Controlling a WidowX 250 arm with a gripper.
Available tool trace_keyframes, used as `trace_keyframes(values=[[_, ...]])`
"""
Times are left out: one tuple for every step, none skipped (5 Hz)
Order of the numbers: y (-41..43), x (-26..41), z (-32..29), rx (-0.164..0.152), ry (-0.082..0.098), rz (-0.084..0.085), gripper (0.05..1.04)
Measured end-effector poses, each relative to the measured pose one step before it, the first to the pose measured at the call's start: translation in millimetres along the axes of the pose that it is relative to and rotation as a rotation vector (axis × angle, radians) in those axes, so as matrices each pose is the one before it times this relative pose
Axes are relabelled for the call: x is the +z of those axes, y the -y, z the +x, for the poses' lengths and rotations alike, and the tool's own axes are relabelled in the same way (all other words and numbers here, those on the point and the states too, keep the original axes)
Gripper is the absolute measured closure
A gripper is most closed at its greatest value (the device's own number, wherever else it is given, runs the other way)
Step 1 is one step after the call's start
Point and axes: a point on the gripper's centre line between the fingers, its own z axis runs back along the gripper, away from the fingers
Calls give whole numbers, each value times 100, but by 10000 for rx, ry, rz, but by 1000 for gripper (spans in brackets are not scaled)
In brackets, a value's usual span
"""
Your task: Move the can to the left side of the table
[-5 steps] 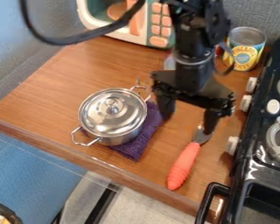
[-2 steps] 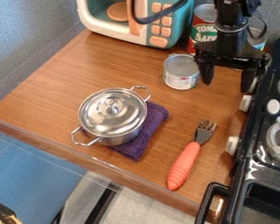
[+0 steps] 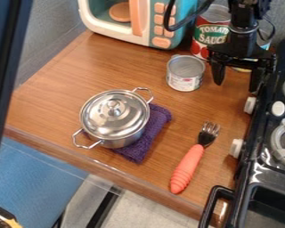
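The black gripper (image 3: 235, 84) hangs at the upper right of the table, its two fingers spread apart with nothing visible between them. Left of it, a small silver can (image 3: 185, 73) with a pale label stands upright, apart from the fingers. Behind the arm is a taller red and green tomato sauce can (image 3: 209, 32), partly covered by the arm. Another can at the back right is mostly hidden behind the gripper. The wooden table (image 3: 73, 73) runs from the wall to the front edge.
A lidded silver pot (image 3: 114, 116) sits partly on a purple cloth (image 3: 158, 120) at centre-left. A fork (image 3: 188, 166) with an orange handle lies to its right. The toy microwave (image 3: 133, 20) stands at the back, the black stove (image 3: 268, 151) along the right.
The gripper has moved from above the fork up to the back right, uncovering the small can and the fork's tines. A dark blurred shape has entered at the left edge.
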Motion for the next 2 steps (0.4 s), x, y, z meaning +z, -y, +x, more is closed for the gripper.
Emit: trace_keyframes(values=[[-103,2,55,20,-60,3,86],[-557,27,247,138,-48,24,87]])
